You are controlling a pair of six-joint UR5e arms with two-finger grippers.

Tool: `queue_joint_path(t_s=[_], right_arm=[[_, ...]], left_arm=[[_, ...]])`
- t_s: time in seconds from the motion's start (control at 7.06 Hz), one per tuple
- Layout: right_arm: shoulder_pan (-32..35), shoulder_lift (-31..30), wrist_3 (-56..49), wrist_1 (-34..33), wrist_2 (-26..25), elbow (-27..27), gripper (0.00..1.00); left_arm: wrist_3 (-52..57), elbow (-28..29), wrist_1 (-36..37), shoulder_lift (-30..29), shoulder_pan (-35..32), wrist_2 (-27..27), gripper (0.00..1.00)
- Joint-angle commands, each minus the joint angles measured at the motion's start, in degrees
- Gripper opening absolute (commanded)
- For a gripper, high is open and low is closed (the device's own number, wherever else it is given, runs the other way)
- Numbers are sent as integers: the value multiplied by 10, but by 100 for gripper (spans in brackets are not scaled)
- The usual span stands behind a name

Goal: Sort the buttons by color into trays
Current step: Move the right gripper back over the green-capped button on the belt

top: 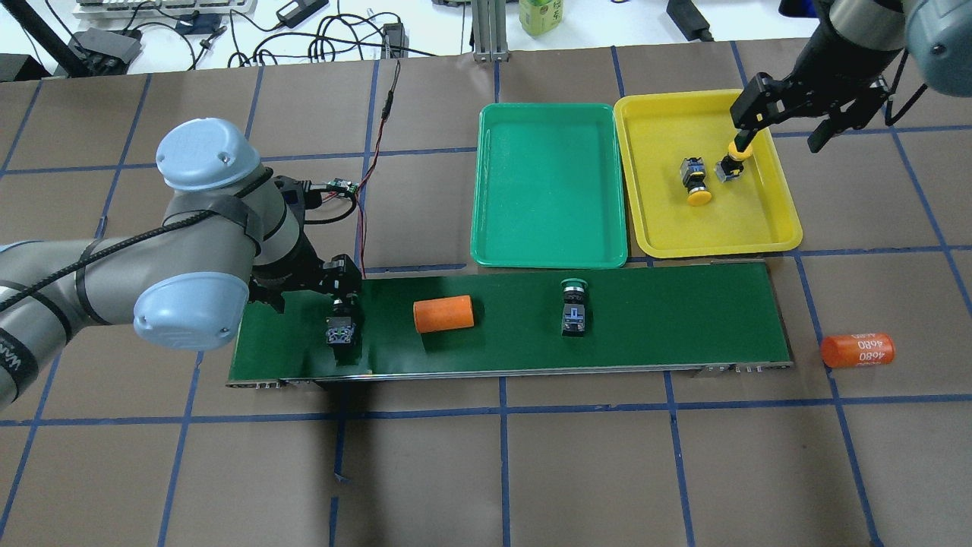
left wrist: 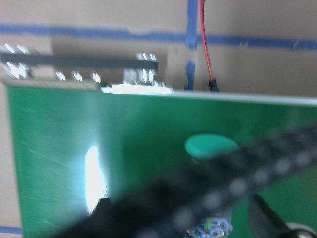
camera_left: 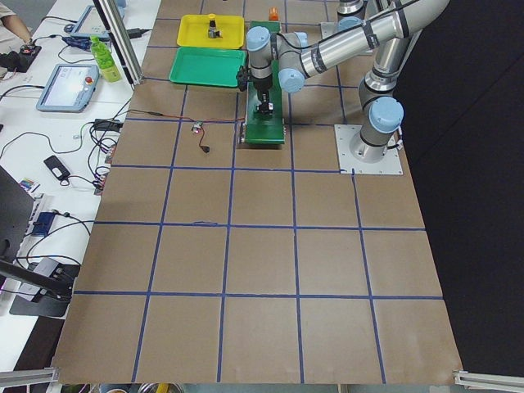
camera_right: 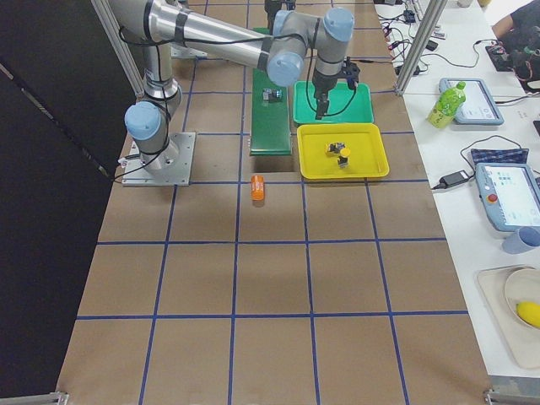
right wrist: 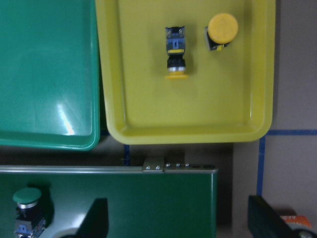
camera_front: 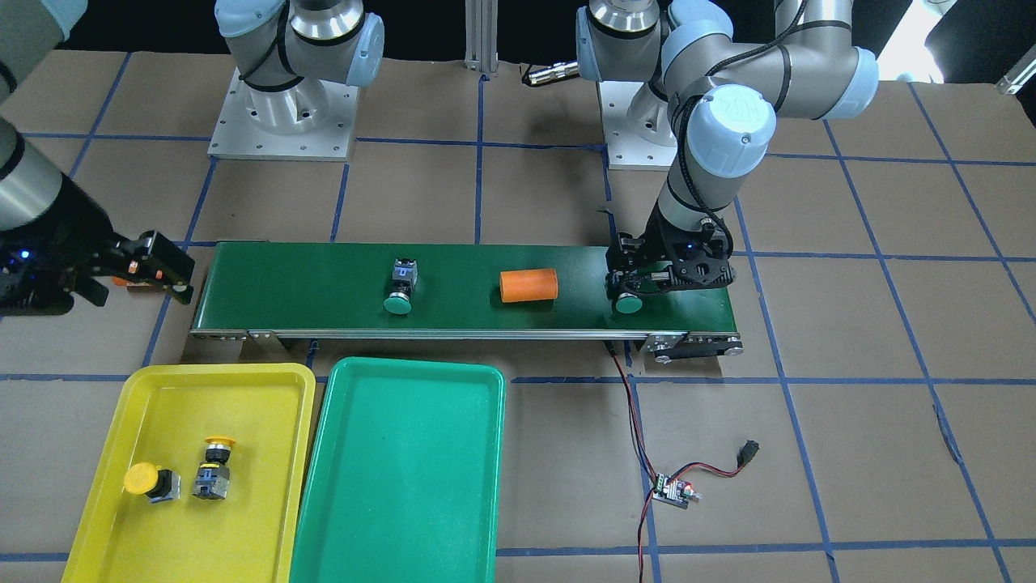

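Gridded table [camera_front: 518, 194], green belt [camera_front: 307, 283]; my left gripper [camera_front: 635, 283] spreads wide around a green button [camera_front: 627, 303]; my right gripper [top: 780, 131] hangs wide, empty, near the yellow tray [top: 714, 228].

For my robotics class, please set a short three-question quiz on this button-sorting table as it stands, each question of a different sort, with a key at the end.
1. How many yellow-capped push-buttons lie in the yellow rectangular plastic tray?
2. What lies on the dark-green conveyor belt between the two green-capped push-buttons?
A. an orange cylinder
B. a yellow-capped push-button
C. nothing
3. True or false: the green rectangular plastic tray holds no buttons.

Key: 1. two; 2. A; 3. true.
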Motion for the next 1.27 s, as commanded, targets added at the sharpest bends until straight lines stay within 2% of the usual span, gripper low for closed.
queue_joint_path(t_s=[0.0, 0.14, 0.28, 0.42, 0.71, 0.85, 1.13], right_arm=[[57, -55, 52, -28, 2, 110, 100], [85, -57, 57, -77, 2, 137, 100], [120, -50, 73, -90, 3, 144, 100], [130, -31, 107, -111, 2, 149, 100], [135, -14, 133, -160, 4, 198, 100], [137, -6, 163, -177, 25, 211, 100], [138, 7, 173, -177, 34, 220, 100]], left_arm=[[0, 145, -142, 4, 0, 2, 100], [4, 202, -208, 16, -1, 1, 100], [40, 237, -237, 31, -1, 1, 100], [43, 239, -238, 45, 0, -3, 100], [43, 253, -239, 46, 1, -6, 100], [36, 240, -241, 48, 0, -11, 100], [40, 249, -251, 47, 18, -26, 100]])
